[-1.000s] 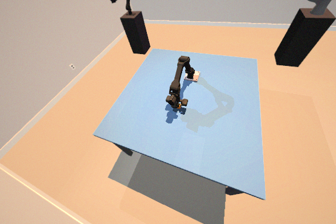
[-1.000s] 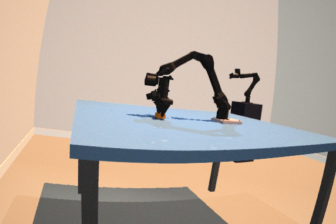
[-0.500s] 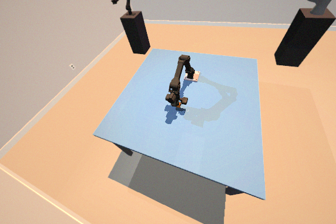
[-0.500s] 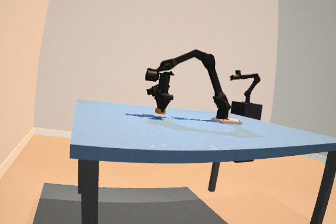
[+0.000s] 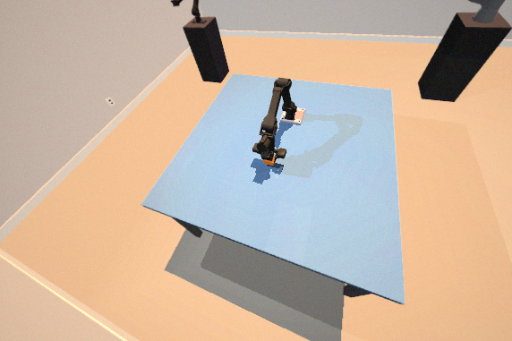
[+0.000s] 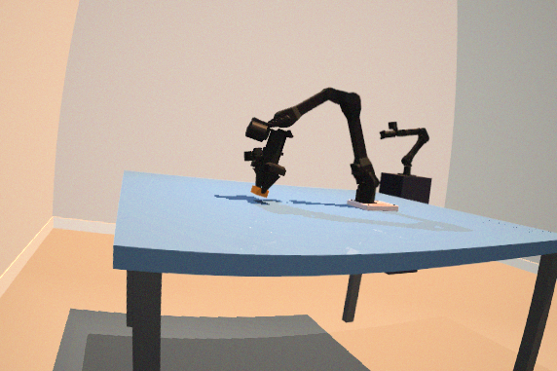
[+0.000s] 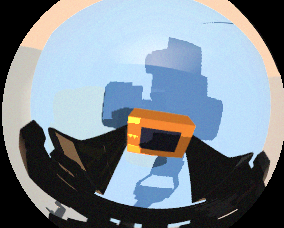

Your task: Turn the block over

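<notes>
Block (image 5: pixel 268 161) mostly hidden under gripper (image 5: pixel 269 158); marked side perhaps facing wrist.

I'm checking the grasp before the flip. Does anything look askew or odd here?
The orange block sits tilted in the closed gripper, just above the blue table, one corner lower than the other. In the wrist view its dark marked face also looks skewed. Nothing looks damaged.

Through the wrist camera I see my jaws clamped on the orange block (image 7: pixel 160 134), its dark recessed face toward the lens, above the blue counter (image 7: pixel 75 66) and its shadow.
</notes>
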Controlling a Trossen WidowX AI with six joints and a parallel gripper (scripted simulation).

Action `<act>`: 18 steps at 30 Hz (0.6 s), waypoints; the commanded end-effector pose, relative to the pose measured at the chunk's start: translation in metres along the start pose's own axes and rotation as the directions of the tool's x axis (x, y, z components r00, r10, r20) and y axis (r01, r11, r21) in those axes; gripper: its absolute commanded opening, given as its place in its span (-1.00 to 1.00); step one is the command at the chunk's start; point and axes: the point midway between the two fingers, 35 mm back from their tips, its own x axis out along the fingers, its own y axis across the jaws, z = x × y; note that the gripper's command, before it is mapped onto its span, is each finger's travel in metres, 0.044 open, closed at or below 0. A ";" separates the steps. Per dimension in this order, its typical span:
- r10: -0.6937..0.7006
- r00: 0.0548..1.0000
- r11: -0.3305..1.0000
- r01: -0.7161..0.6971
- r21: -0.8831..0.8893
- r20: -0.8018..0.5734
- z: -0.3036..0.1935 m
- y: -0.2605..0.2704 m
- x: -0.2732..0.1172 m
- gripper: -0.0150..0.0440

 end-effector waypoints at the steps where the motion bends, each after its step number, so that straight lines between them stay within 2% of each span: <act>1: 0.003 0.998 1.000 -0.003 0.003 0.066 0.000 0.000 -0.002 -0.49; 18: 0.002 0.951 1.000 -0.002 0.001 0.310 -0.007 0.001 -0.004 -0.49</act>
